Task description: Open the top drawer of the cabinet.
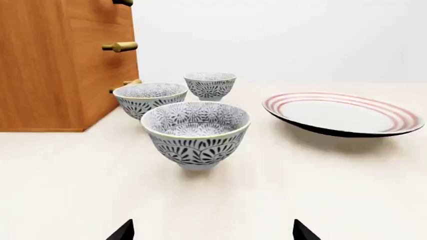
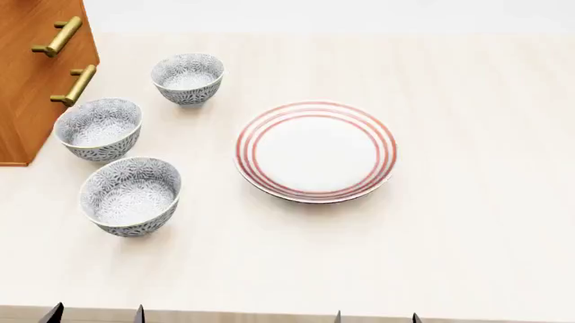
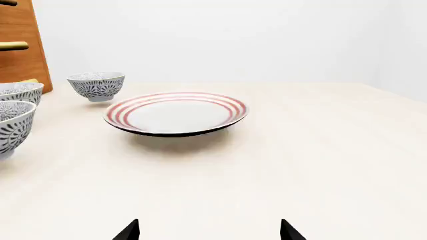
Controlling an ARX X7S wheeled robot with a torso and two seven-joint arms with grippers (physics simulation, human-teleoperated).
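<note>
The fingertips of the left gripper (image 1: pixel 213 231) show only as two dark points set wide apart at the near edge of the pale wooden table (image 1: pixel 320 190), spread open and holding nothing; the right gripper (image 3: pixel 209 230) is likewise spread and empty, well apart from anything it could grasp. Just ahead of the left fingers stands a grey-and-white patterned ceramic bowl (image 1: pixel 196 131), with a second patterned bowl (image 1: pixel 151 97) and a third, smaller-looking one (image 1: pixel 210 84) further on. Ahead of the right fingers lies a round white plate with red rings and a dark underside (image 3: pixel 176 113). Beyond the bowls, off to the left gripper's outer side, rises the boxy orange-brown wooden cabinet (image 1: pixel 47 65), and its top drawer (image 2: pixel 43 30) sits flush with the cabinet face, its brass bar handle (image 2: pixel 58 36) above the lower drawer's matching handle (image 2: pixel 75 85). I judge the task barely begun: the drawer appears shut, neither gripper is near it, and the reach, the grip on the upper handle and the pull all remain.
</note>
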